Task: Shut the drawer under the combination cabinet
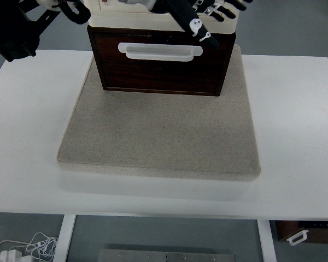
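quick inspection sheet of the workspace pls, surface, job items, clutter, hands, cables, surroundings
surface: white table with a grey mat on it, edges apart from the table's near edge.
job's things: cabinet with a cream upper part stands at the mat's far side; its dark wooden drawer with a pale handle faces the camera. Whether it is fully shut cannot be told.
clutter: nothing seen on the table besides the mat.
hands: left hand up at the cabinet's top, above the drawer, fingers spread, holding nothing; right hand not in view.
cables: white cable bundle on the floor, lower left.
surroundings: grey floor; dark box under the table, lower right.
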Controlling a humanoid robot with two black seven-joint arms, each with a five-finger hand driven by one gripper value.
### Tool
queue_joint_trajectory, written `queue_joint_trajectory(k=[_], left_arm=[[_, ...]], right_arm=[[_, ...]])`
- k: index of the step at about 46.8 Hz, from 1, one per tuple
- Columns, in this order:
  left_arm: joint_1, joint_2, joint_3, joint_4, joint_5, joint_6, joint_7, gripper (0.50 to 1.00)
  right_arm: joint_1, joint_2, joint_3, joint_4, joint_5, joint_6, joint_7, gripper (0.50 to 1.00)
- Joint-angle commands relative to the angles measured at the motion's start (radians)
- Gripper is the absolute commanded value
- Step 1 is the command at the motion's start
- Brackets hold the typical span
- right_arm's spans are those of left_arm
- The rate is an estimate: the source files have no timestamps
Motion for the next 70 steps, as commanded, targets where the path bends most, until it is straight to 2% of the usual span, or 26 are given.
queue_joint_trajectory(k=[1,9,13,17,21,29,34,44,52,59,65,70], left_arm=[[-0.007,-0.001,-0.054,0.015,-0.002,0.053,-0.067,0.992],[-0.003,0.008,-0.175,0.029,-0.01,0.152,-0.176,0.994],[-0.001,0.012,-0.221,0.034,-0.029,0.169,-0.246,0.994],[-0.001,0.012,-0.279,0.054,-0.059,0.185,-0.28,0.994],[-0.001,0.012,-0.339,0.075,-0.102,0.227,-0.283,0.994],[-0.001,0.012,-0.405,0.143,-0.141,0.377,-0.283,0.994],[-0.001,0.012,-0.457,0.199,-0.141,0.442,-0.283,0.994],[-0.009,0.012,-0.485,0.317,-0.154,0.61,-0.282,0.994],[-0.01,0.013,-0.48,0.402,-0.245,0.652,-0.271,0.994],[-0.009,0.013,-0.476,0.488,-0.308,0.718,-0.267,0.994],[0.003,0.013,-0.471,0.561,-0.315,0.727,-0.259,0.994],[0.022,0.013,-0.472,0.617,-0.318,0.724,-0.205,0.996]], right_arm=[[0.0,0.0,0.0,0.0,0.0,-0.001,0.0,0.952],[0.0,0.0,0.0,0.0,0.0,0.0,0.0,0.952],[0.0,0.0,0.0,0.0,0.0,0.0,0.0,0.952],[0.0,0.0,0.0,0.0,0.0,0.0,0.0,0.952],[0.0,0.0,0.0,0.0,0.0,0.0,0.0,0.952],[0.0,0.0,0.0,0.0,0.0,0.0,0.0,0.952],[0.0,0.0,0.005,0.0,0.0,0.0,0.0,0.952],[0.0,0.0,0.005,0.0,0.0,-0.003,0.0,0.952],[-0.006,0.0,0.005,0.002,-0.003,0.0,0.0,0.952],[-0.003,0.0,0.005,0.002,-0.002,0.003,0.0,0.952],[-0.003,0.0,0.005,0.002,-0.002,0.005,0.0,0.952],[-0.005,0.0,0.005,0.002,-0.002,0.005,0.0,0.952]])
